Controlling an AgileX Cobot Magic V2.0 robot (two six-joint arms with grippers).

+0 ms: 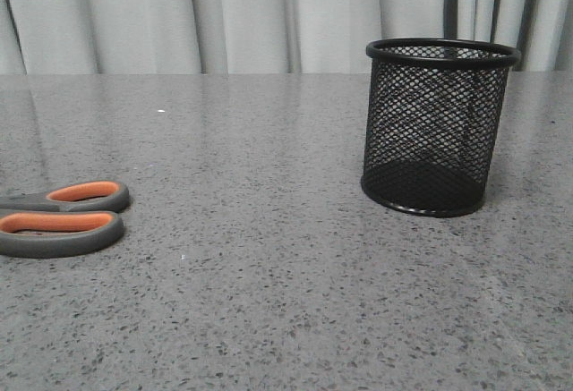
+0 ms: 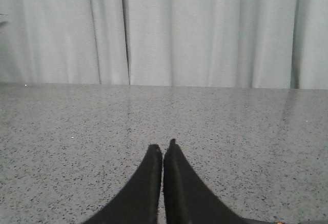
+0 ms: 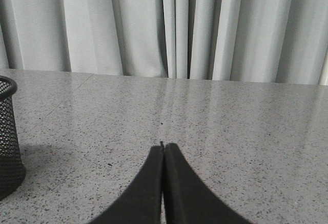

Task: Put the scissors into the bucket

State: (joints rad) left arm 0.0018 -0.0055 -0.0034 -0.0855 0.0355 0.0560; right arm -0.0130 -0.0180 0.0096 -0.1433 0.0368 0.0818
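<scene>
The scissors [image 1: 61, 219] lie flat on the grey speckled table at the left edge of the front view; only their dark grey, orange-lined handles show, the blades are cut off by the frame. The bucket [image 1: 437, 127], a black wire-mesh cup, stands upright on the right side and looks empty. Its edge also shows in the right wrist view [image 3: 9, 137]. Neither gripper shows in the front view. My left gripper [image 2: 163, 149] is shut and empty over bare table. My right gripper [image 3: 164, 147] is shut and empty, with the bucket off to its side.
The grey speckled table [image 1: 269, 275] runs back to pale pleated curtains [image 1: 224, 15]. No other objects show on it.
</scene>
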